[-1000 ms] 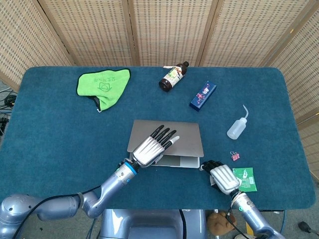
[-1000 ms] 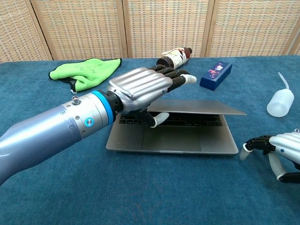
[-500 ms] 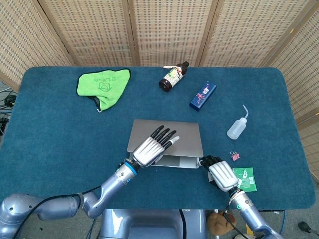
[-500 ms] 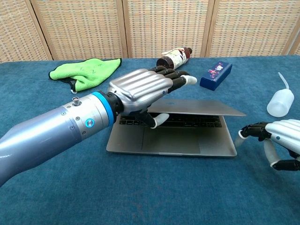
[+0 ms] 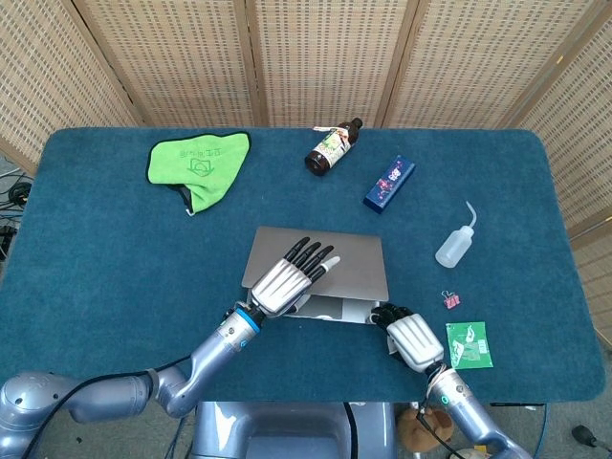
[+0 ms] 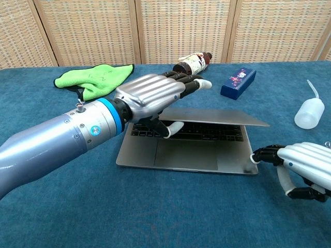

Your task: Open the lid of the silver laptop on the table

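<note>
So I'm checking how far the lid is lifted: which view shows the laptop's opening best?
The chest view: the laptop shows side-on, with the keyboard visible under the raised lid. The head view looks down on the lid, hiding the gap.

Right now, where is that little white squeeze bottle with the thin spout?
In the head view the squeeze bottle lies on the table's right side, right of the silver laptop and below the blue box, with a small clip just below it.

My left hand (image 6: 150, 98) covers part of the laptop (image 6: 207, 150) keyboard beneath it. The chest view's edge crops my right hand (image 6: 305, 168), and the label of the bottle (image 5: 332, 146) beyond my left fingers is too small to read.
</note>
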You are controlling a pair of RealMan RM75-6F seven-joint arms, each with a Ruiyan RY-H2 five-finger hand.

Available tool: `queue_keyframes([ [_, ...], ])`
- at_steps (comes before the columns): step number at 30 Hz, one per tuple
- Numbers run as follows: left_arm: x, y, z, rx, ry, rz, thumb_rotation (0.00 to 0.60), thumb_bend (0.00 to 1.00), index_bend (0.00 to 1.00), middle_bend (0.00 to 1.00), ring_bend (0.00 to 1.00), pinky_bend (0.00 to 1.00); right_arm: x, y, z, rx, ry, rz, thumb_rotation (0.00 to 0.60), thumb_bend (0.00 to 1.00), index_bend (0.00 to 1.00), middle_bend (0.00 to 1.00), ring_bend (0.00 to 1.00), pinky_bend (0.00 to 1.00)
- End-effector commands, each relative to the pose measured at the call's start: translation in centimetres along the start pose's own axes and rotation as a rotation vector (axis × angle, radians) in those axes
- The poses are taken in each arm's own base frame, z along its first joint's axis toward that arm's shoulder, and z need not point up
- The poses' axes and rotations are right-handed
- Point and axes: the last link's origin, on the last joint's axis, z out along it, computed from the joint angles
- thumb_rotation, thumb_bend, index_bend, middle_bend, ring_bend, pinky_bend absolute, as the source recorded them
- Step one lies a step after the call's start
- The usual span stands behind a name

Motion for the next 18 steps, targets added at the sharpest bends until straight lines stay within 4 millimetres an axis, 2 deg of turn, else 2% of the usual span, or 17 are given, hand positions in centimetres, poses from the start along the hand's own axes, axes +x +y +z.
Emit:
queue_keyframes([
  [1, 0.0, -0.1, 0.0, 0.001, -0.001, 0.0, 0.6, 0.52, 0.0, 0.0, 0.0, 0.0, -0.2, 0.0, 0.1, 0.001, -0.017, -0.014, 0.6, 1.0, 0.25, 0.24, 0.18, 0.28],
  [12, 0.7, -0.9, 0.2, 0.016, 0.022, 0.019, 0.6, 0.52, 0.0, 0.0, 0.0, 0.0, -0.5, -0.2, -0.1, 0.011, -0.031, -0.074, 0.6, 1.0, 0.25, 0.24, 0.18, 0.28],
  [18, 1.6, -1.9, 0.5, 0.051, 0.045, 0.026, 0.6, 0.52, 0.0, 0.0, 0.0, 0.0, -0.5, -0.2, -0.1, 0.015, -0.038, -0.101, 0.6, 1.0, 0.25, 0.24, 0.18, 0.28],
])
